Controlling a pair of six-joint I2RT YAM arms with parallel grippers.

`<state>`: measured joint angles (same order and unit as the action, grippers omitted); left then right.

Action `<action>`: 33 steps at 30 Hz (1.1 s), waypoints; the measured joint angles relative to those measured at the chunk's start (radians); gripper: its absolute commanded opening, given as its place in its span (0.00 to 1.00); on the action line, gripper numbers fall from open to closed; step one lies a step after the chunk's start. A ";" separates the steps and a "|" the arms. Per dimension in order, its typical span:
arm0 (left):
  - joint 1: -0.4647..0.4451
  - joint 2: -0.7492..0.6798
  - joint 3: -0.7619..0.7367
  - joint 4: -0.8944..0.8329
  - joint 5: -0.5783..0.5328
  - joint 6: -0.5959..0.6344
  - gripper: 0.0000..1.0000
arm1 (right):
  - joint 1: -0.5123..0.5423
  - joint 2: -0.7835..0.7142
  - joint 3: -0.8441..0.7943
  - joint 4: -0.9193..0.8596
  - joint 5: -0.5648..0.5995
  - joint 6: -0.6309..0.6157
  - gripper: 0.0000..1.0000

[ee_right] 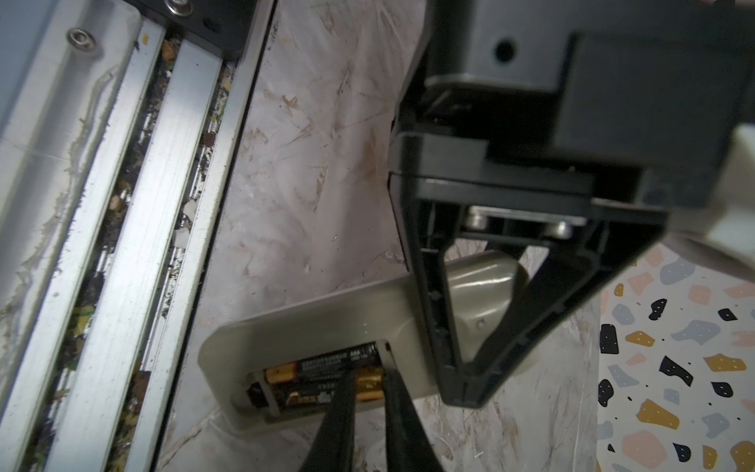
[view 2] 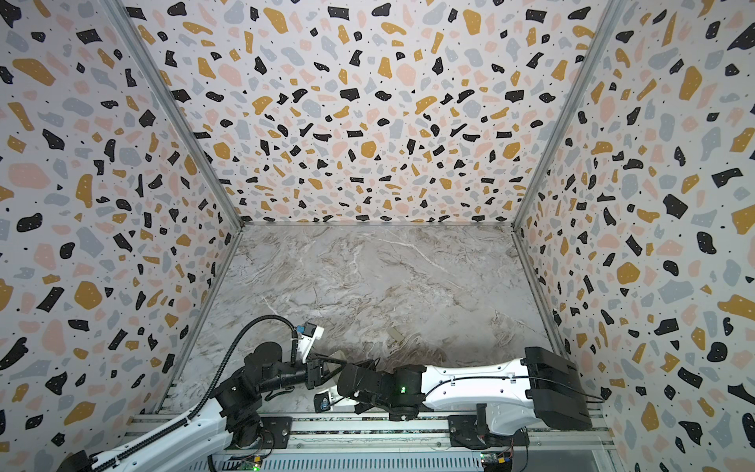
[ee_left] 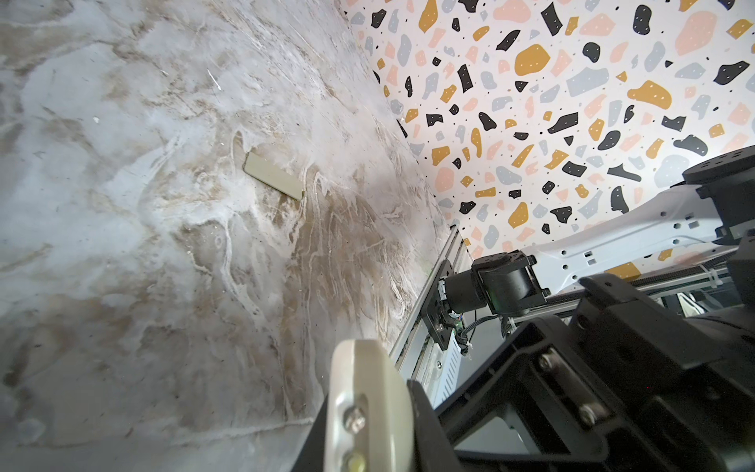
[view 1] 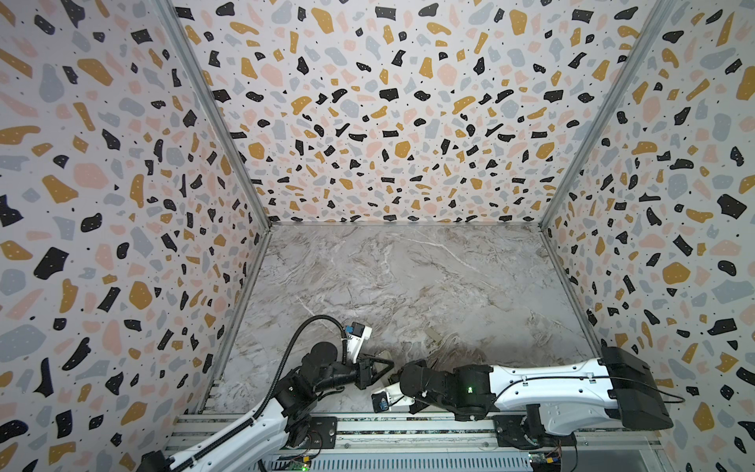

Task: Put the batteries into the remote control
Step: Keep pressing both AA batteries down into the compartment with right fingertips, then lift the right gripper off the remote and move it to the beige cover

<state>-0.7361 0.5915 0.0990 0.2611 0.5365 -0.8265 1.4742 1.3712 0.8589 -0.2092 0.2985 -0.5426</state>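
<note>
R jaws w/ narrow gap, tips on batteries (ee_right: 320, 361) in remote control (ee_right: 322, 323).

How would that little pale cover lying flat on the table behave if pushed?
The cover looks thin and flat, so it would probably slide, not roll. Being small, it is likely light. Lying flush on the table, it may be awkward to grip.

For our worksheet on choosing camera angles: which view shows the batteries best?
The right wrist view: both batteries lie side by side in the open compartment of the remote. In both top views the right arm hides them; the left wrist view shows none.
</note>
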 measured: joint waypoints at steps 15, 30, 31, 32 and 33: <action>0.000 0.005 0.000 -0.058 -0.018 0.004 0.00 | -0.014 0.043 -0.007 0.031 -0.036 0.008 0.13; 0.002 -0.003 -0.001 -0.097 -0.057 0.005 0.00 | -0.020 0.103 -0.013 0.045 -0.069 0.022 0.11; 0.002 -0.003 -0.001 -0.098 -0.057 0.005 0.00 | -0.020 0.105 -0.013 0.045 -0.070 0.022 0.11; 0.002 -0.003 -0.001 -0.098 -0.058 0.005 0.00 | -0.020 0.105 -0.013 0.046 -0.069 0.022 0.10; 0.002 -0.003 -0.001 -0.098 -0.059 0.005 0.00 | -0.020 0.106 -0.013 0.046 -0.069 0.022 0.10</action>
<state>-0.7338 0.5884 0.0982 0.1627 0.4778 -0.8215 1.4540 1.4769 0.8459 -0.1635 0.2295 -0.5205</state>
